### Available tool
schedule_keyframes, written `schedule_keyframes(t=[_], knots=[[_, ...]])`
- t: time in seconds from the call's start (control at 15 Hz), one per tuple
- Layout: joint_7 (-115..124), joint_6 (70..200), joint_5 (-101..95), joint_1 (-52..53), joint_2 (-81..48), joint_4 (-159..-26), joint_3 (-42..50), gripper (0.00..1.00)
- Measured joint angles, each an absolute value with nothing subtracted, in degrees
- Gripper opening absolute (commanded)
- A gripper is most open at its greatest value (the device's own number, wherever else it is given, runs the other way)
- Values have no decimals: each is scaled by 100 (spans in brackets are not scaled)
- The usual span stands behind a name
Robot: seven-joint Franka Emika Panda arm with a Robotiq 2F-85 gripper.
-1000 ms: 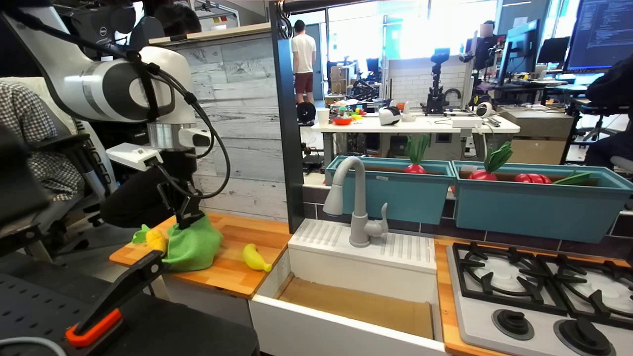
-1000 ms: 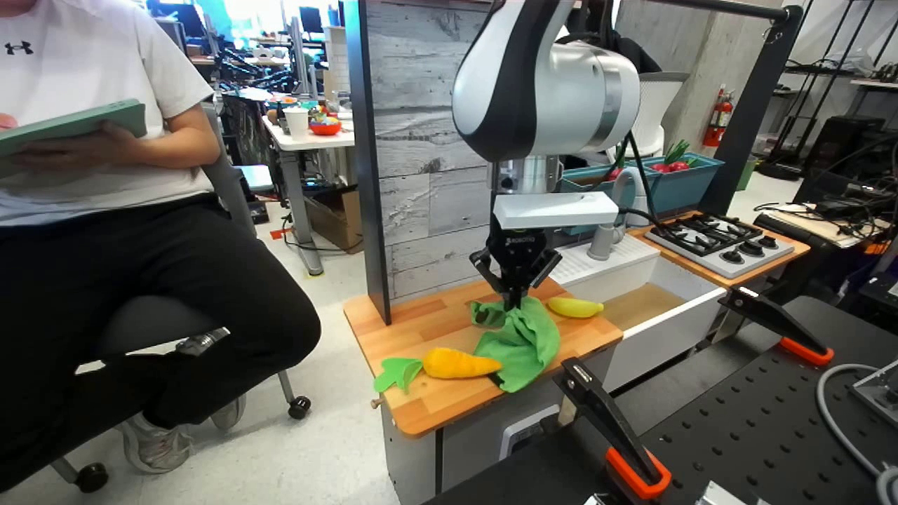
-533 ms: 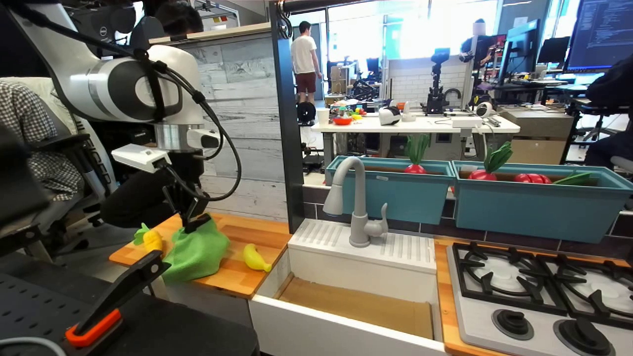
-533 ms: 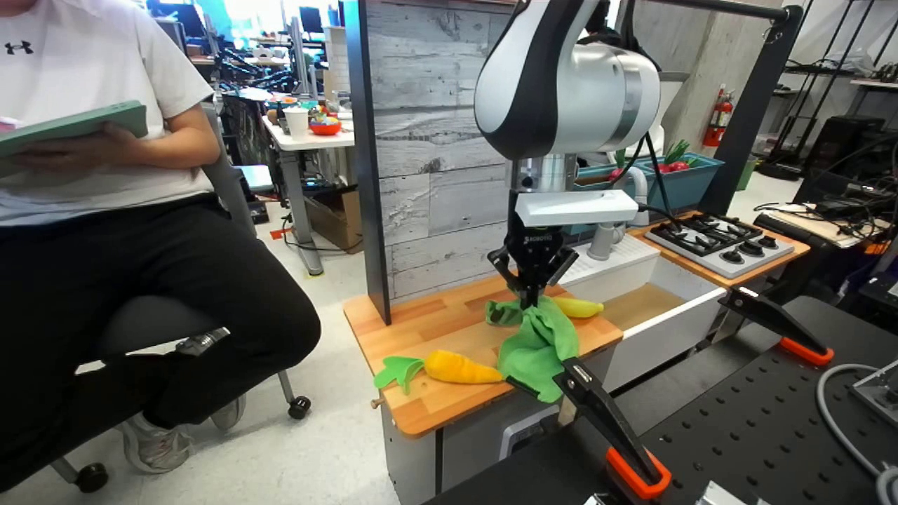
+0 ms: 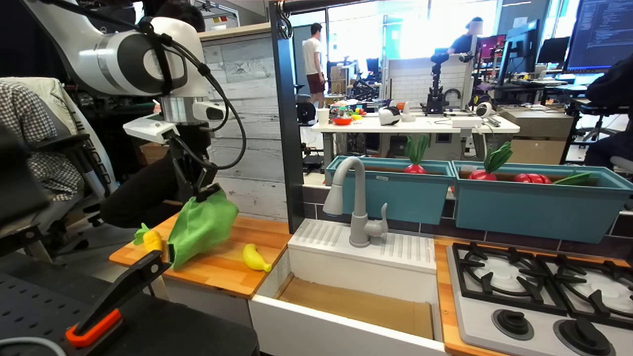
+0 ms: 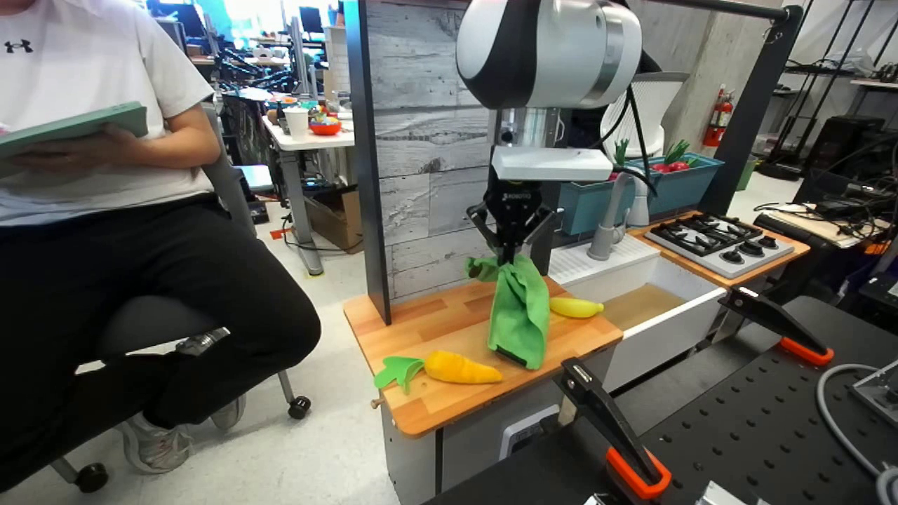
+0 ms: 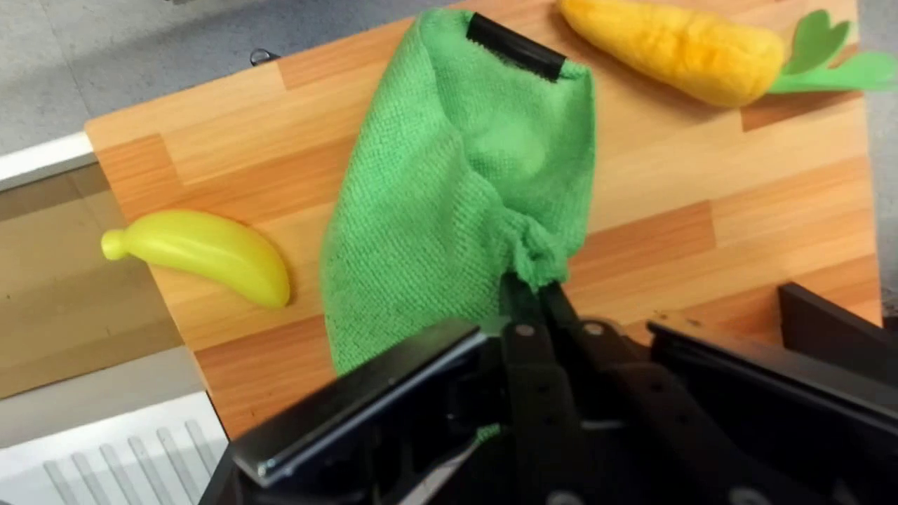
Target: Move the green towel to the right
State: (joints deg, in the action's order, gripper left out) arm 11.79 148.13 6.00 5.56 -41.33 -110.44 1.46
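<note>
The green towel [image 5: 205, 225] hangs bunched from my gripper [image 5: 203, 193] over the left end of the wooden counter. In an exterior view, the towel [image 6: 520, 315] drapes down from the gripper [image 6: 508, 257], with a loose corner to one side. In the wrist view, the gripper [image 7: 537, 286] is shut on a gathered fold of the towel [image 7: 414, 210]. A black strip [image 7: 515, 45] shows on the towel's lower edge. I cannot tell whether that lower edge touches the counter. The pinched cloth between the fingertips is mostly hidden.
A yellow banana [image 7: 203, 252] and an orange toy carrot [image 7: 680, 49] lie on the wooden counter [image 6: 421, 319] on opposite sides of the towel. A sink [image 5: 356, 301] with a grey faucet [image 5: 360, 207] adjoins it. A black clamp [image 5: 118, 296] and a grey panel [image 6: 435, 147] stand close.
My gripper has risen with the towel, which was bunched on the counter and now hangs. It first shifted toward the counter's front edge, then lifted. The carrot has turned slightly.
</note>
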Motion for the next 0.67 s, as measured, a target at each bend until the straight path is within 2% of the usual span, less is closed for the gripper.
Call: schedule_keyframes(t=[0.67], knots=[[1626,16285,631,560,-4419,-11188,152,1]])
